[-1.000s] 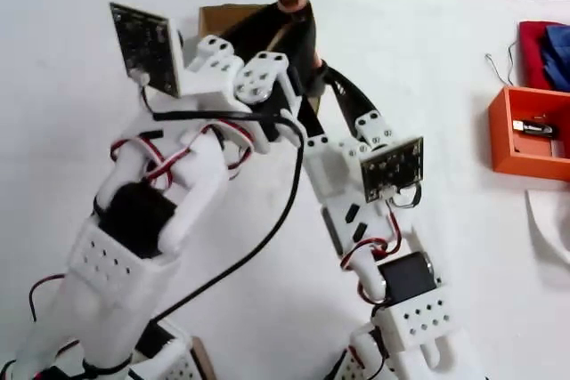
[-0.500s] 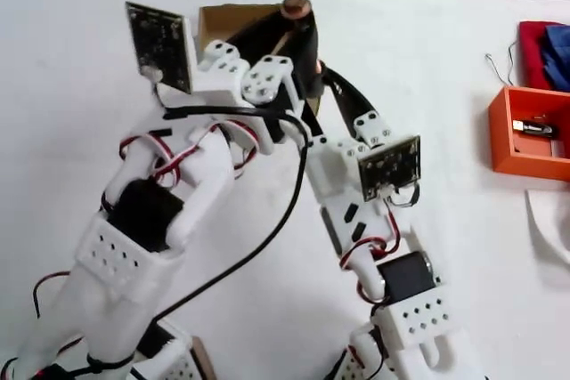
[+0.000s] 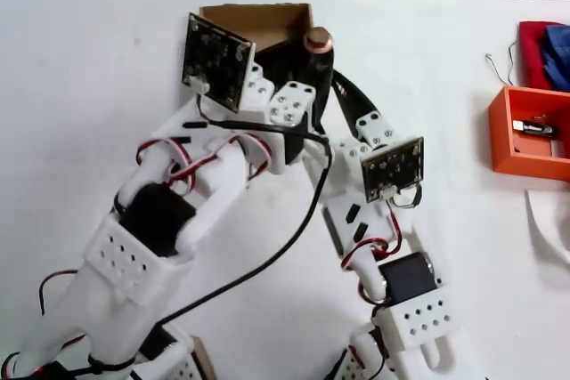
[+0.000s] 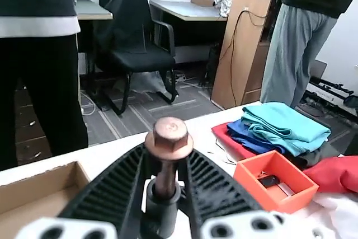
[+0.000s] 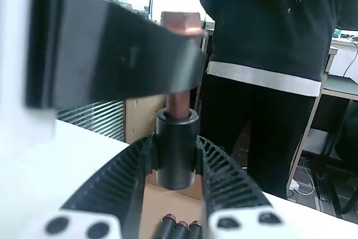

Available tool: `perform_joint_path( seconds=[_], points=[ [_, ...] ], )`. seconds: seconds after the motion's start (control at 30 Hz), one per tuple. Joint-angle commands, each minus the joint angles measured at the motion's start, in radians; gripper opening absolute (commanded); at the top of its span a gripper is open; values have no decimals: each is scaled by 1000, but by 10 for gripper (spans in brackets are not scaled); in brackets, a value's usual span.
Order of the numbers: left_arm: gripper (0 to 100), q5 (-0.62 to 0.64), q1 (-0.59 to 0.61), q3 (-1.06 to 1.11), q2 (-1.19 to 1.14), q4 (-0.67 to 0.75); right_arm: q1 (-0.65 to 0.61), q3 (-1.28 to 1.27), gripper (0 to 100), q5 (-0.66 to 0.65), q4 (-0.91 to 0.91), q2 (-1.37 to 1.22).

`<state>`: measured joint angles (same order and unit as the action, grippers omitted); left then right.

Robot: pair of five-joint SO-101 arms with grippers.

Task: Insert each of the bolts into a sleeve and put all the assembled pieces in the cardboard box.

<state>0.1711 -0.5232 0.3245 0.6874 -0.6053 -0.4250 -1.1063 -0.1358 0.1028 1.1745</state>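
Now seating bolt [image 4: 169, 136] into sleeve [image 5: 177, 163] by cardboard box [image 3: 258, 17], with left gripper [image 4: 166, 159] clamped on bolt shaft, right gripper [image 5: 177, 145] clamped round sleeve. Next, probably: push fully home, free one grip, lower beside finished pieces [image 5: 179, 229].

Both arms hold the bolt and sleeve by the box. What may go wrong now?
The bolt has bare shank above the sleeve, so it is not fully in; a skewed push may jam it. The black cable hangs in a loose loop and may snag.
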Motion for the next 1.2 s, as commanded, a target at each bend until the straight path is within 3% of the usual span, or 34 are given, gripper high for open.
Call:
perform_joint_path(
  seconds=[0.0,0.5,0.7,1.17],
  points=[
    [24,-11,-21,8,6,-5,-2,8,21,8,2,25],
    [33,-15,-20,114,14,-14,-2,8,21,8,2,31],
    [235,-11,-20,85,15,-181,-2,8,21,8,2,33],
    [237,-18,2,-79,15,-322,-2,8,21,8,2,33]
  ],
)
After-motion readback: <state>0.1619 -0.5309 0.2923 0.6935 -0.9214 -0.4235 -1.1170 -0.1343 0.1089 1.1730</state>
